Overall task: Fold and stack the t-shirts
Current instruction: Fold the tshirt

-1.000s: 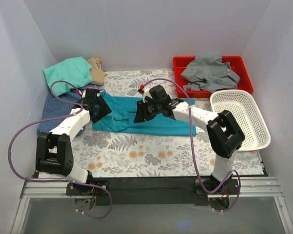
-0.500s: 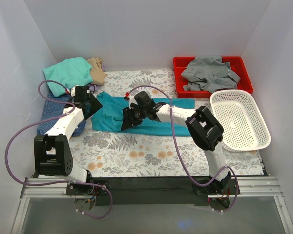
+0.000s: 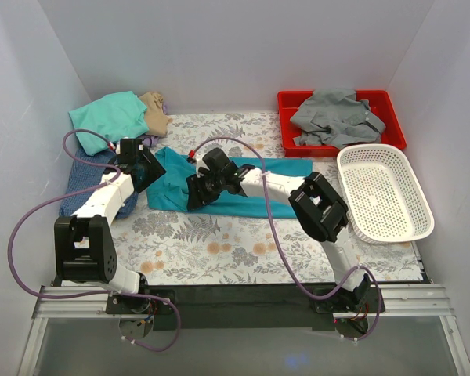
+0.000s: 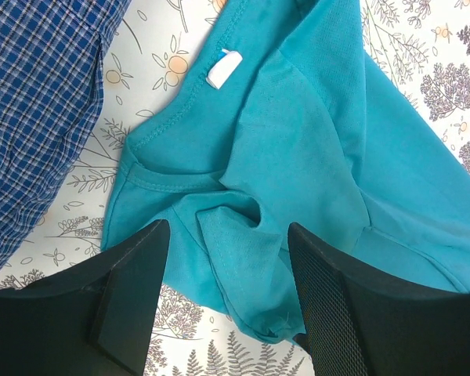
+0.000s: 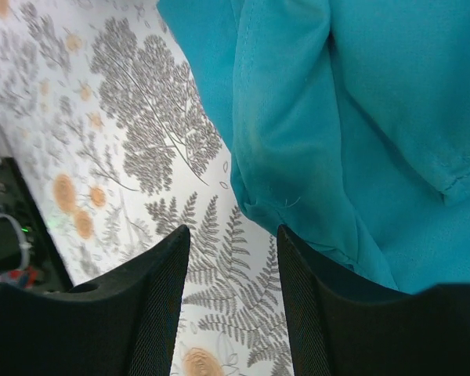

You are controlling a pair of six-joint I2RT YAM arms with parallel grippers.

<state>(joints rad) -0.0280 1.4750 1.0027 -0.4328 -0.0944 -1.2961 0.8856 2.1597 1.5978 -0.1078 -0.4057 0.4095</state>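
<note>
The teal shirt [image 3: 254, 188] lies spread lengthwise across the middle of the flower-printed table [image 3: 219, 251], rumpled at its left end. Both grippers hang over that end. The left gripper [image 3: 145, 168] is at the shirt's left edge and the right gripper [image 3: 197, 190] is just beside it over the near hem, so the right arm reaches across the shirt and hides part of it from above. To the left, a checked shirt [image 3: 90, 184] lies partly under the left arm. Behind it, in the far corner, sit a mint shirt [image 3: 110, 117] and a tan shirt [image 3: 154, 113]. At far right a grey shirt [image 3: 337, 117] is heaped in a red tray [image 3: 286, 106], with a white basket [image 3: 388, 196] just in front of it. Only the left wrist view shows the collar [image 4: 168, 129] and its small white tag [image 4: 222, 67], on which no print can be made out. It also shows that gripper's jaws released, standing apart over a bunched fold. The right wrist view shows the doubled hem against the fern print, and those jaws also apart, holding nothing.
</note>
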